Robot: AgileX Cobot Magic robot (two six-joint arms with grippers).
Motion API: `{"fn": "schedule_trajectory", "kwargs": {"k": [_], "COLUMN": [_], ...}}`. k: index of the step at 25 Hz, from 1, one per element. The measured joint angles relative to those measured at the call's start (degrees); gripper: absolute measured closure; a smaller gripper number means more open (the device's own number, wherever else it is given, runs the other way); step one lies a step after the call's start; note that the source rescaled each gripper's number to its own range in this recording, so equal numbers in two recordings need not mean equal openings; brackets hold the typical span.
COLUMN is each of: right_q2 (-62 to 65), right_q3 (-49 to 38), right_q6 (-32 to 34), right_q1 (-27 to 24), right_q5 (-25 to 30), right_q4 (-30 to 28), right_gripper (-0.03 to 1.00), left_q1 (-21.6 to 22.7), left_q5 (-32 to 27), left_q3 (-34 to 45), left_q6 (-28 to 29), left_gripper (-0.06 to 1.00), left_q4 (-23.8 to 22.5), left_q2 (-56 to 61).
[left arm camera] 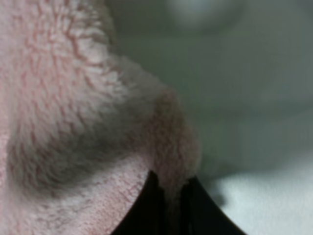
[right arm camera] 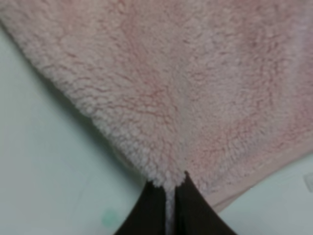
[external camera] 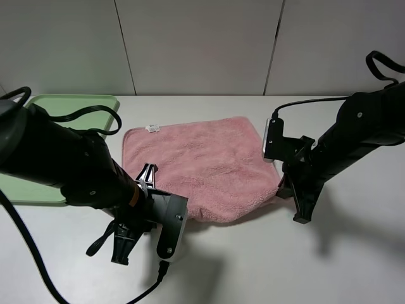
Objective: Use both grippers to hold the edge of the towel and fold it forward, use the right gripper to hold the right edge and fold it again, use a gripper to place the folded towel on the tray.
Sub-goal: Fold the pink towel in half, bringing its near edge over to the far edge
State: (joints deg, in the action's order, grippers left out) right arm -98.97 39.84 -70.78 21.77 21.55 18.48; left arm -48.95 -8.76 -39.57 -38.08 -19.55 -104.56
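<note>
The pink fluffy towel [external camera: 209, 161] lies spread on the white table, its small white label [external camera: 152, 128] at the far left corner. My left gripper [external camera: 147, 173] is shut on the towel's near left edge. In the left wrist view the black fingers [left arm camera: 146, 205] pinch a bunched ridge of the cloth [left arm camera: 73, 112]. My right gripper [external camera: 283, 187] is shut on the near right corner, and the right wrist view shows the black fingers [right arm camera: 151, 210] clamped on the fluffy edge [right arm camera: 161, 122]. The light-green tray [external camera: 76, 104] sits at the far left, partly hidden behind my left arm.
A black cable [external camera: 95, 117] from the left arm loops over the tray. The left arm's body [external camera: 69, 164] covers part of the tray. A pale panelled wall [external camera: 202, 44] stands behind the table.
</note>
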Motion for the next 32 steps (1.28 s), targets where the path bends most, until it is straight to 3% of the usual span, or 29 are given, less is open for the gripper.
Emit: {"fn": "schedule_trajectory", "kwargs": {"k": [9, 21, 32], "right_q2": [4.6, 11.4, 21.0], "right_q3": [-0.1, -0.1, -0.1], "right_q6": [2.0, 4.6, 13.6], "right_q1": [0.0, 0.0, 0.0], "right_q5": [2.2, 7.7, 14.3], "right_q4": [-0.2, -0.4, -6.2], "right_gripper": [0.97, 0.97, 0.97], "left_q1": [0.0, 0.0, -0.5], "left_q5": [-2.6, -10.8, -15.4], "left_q3": [0.1, 0.1, 0.1], "left_q6": [3.9, 9.7, 10.6], "left_gripper": [0.94, 0.94, 0.94], "left_q4": [0.0, 0.0, 2.6], "left_q2": [5.0, 14.9, 20.5]}}
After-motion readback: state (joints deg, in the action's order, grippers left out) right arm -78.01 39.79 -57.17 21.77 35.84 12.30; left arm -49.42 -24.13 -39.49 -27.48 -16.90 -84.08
